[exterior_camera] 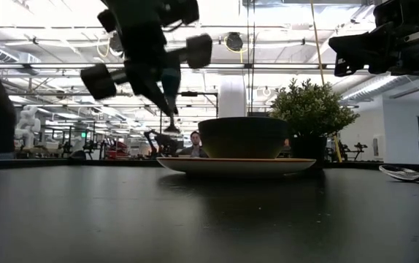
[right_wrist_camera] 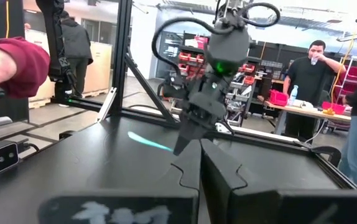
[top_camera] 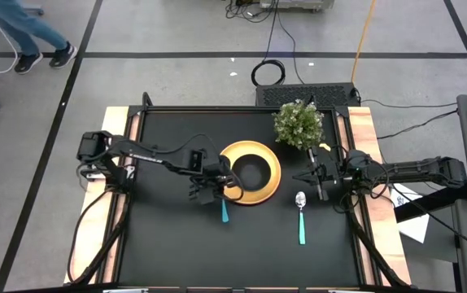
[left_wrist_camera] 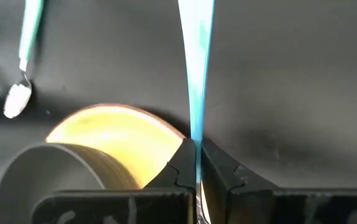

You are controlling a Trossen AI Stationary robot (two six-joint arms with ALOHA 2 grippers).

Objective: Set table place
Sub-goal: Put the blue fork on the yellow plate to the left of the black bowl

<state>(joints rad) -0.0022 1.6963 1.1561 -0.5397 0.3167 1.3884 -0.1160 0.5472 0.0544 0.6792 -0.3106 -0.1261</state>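
A round yellow plate (top_camera: 271, 181) lies at the table's middle with a black bowl (top_camera: 250, 171) standing in it; both also show in the low view (exterior_camera: 239, 165). My left gripper (top_camera: 216, 192) is at the plate's left edge, above the table, shut on a fork with a teal handle (top_camera: 224, 212). A teal-handled spoon (top_camera: 301, 218) lies flat on the table to the right of the plate. My right gripper (top_camera: 315, 179) hovers shut and empty above the table, right of the spoon's bowl. My left gripper pinches the fork between its two fingers at the teal handle's inner end (left_wrist_camera: 198, 134), near the metal neck. The fingers slant down from the table's left and lie across the fork. The handle (left_wrist_camera: 197, 62) sticks out toward the table's near edge, and the fork is lifted clear.
A bushy green potted plant (top_camera: 298, 122) stands at the far edge, behind and right of the plate. Bare black tabletop (top_camera: 176, 244) lies toward the near edge. People stand in the room beyond the table (right_wrist_camera: 309, 81).
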